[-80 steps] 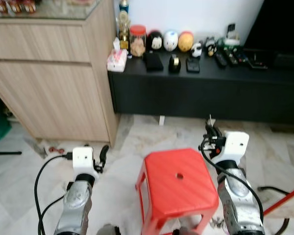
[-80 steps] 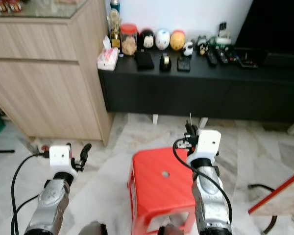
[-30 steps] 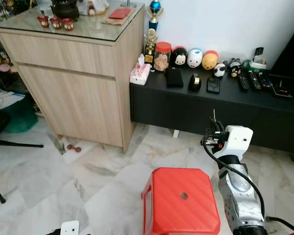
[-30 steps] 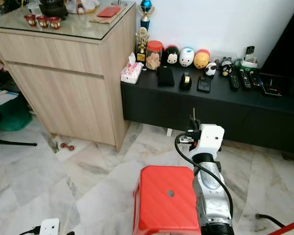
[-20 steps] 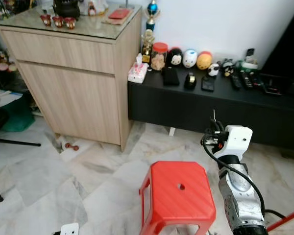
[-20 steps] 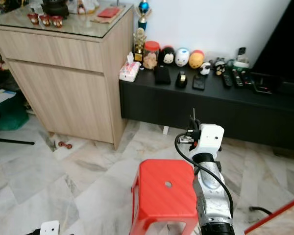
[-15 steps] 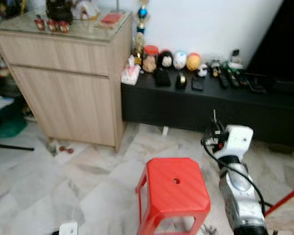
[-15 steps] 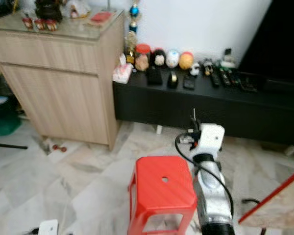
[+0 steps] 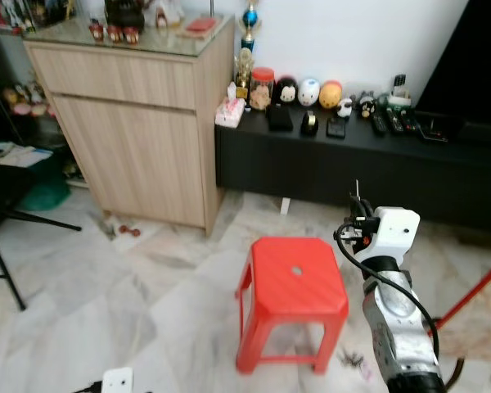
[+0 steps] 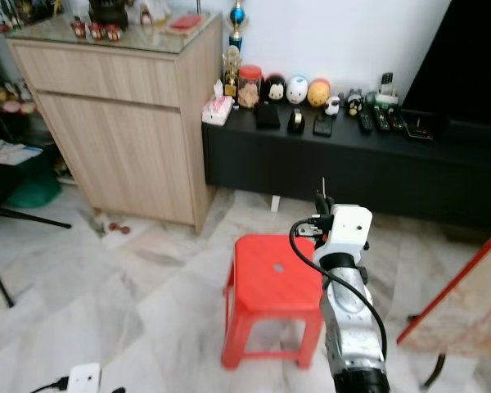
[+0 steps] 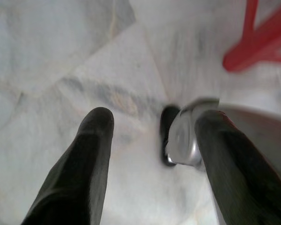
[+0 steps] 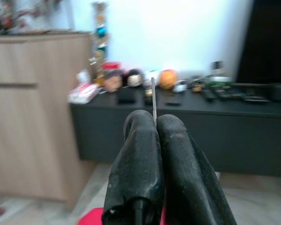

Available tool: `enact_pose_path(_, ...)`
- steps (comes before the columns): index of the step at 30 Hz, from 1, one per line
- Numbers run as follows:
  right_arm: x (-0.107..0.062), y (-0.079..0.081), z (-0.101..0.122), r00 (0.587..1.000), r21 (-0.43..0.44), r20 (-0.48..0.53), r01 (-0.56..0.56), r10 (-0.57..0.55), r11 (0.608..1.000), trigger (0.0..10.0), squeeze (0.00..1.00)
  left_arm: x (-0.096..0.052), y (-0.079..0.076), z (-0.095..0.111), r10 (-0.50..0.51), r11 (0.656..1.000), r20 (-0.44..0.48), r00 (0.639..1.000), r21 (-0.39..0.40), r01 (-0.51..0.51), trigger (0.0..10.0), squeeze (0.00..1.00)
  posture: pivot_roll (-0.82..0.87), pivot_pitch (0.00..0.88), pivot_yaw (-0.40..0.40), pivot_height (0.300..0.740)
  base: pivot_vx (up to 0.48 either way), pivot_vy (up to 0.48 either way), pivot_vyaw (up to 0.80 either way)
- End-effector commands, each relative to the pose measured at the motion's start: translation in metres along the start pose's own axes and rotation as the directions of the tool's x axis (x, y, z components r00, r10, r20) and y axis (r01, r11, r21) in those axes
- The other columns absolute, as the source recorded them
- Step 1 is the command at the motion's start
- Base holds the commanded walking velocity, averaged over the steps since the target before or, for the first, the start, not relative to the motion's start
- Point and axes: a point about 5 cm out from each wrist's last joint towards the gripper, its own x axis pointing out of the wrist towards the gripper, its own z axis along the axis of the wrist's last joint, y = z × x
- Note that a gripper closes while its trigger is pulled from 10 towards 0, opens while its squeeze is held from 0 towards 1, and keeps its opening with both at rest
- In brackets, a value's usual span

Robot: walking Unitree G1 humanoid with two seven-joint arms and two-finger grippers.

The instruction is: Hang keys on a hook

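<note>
The right gripper (image 12: pixel 155 123), mid-frame, is pinching a thin metal rod (image 12: pixel 153 96) in tight jaws; no hook is showing, so keeping that grip firm matters. The left gripper (image 11: pixel 150 140), jaws wide, is hanging idle.

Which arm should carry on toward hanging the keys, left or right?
Right. The right gripper is raised and pinched shut on a thin metal piece. The left gripper hangs open, low over the floor, holding nothing.
</note>
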Motion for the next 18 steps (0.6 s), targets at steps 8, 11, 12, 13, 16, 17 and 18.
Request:
enact_pose_path(8,0.003,-0.0044,0.0061,0.999,-0.006,0.023,0.028,-0.027,1.0,10.0,0.0,0.0038,0.0031,0.0152,0.021,0.999,0.054,0.998,0.043,-0.024,10.0,0.0,-0.02,0.0,-0.073,0.74,0.0,-0.035,0.0)
enact_pose_path(11,0.003,-0.0049,0.0062,0.999,-0.006,0.024,0.032,-0.032,0.999,10.0,0.0,0.0039,0.0029,0.0157,0.023,0.999,0.056,0.998,0.043,-0.025,10.0,0.0,-0.02,0.0,-0.073,0.74,0.0,-0.301,0.0)
enact_pose_path(12,0.0029,-0.0053,0.0062,0.999,-0.005,0.024,0.037,-0.037,0.999,10.0,0.0,0.004,0.0025,0.0158,0.022,0.999,0.056,0.998,0.043,-0.024,10.0,0.0,-0.02,0.0,-0.074,0.74,0.0,-0.311,0.0)
enact_pose_path(13,0.0029,-0.0055,0.0063,0.999,-0.002,0.025,0.042,-0.042,0.999,10.0,0.0,0.004,0.0024,0.0158,0.022,0.999,0.056,0.998,0.043,-0.024,10.0,0.0,-0.02,0.0,-0.074,0.74,0.0,-0.311,0.0)
enact_pose_path(16,0.0029,-0.0058,0.0065,0.999,0.002,0.025,0.047,-0.047,0.999,10.0,0.0,0.0041,0.0023,0.0159,0.023,0.999,0.055,0.998,0.044,-0.025,10.0,0.0,-0.02,0.0,-0.074,0.74,0.0,-0.312,0.0)
enact_pose_path(17,0.003,-0.006,0.0064,0.998,0.004,0.025,0.049,-0.049,0.999,10.0,0.0,0.0041,0.0022,0.0158,0.022,0.999,0.054,0.998,0.044,-0.025,10.0,0.0,-0.02,0.0,-0.074,0.74,0.0,-0.311,0.0)
enact_pose_path(18,0.0034,-0.0066,0.0062,0.998,0.005,0.023,0.053,-0.053,0.999,10.0,0.0,0.004,0.0021,0.0157,0.022,0.999,0.054,0.998,0.045,-0.025,10.0,0.0,-0.02,0.0,-0.074,0.74,0.0,-0.311,0.0)
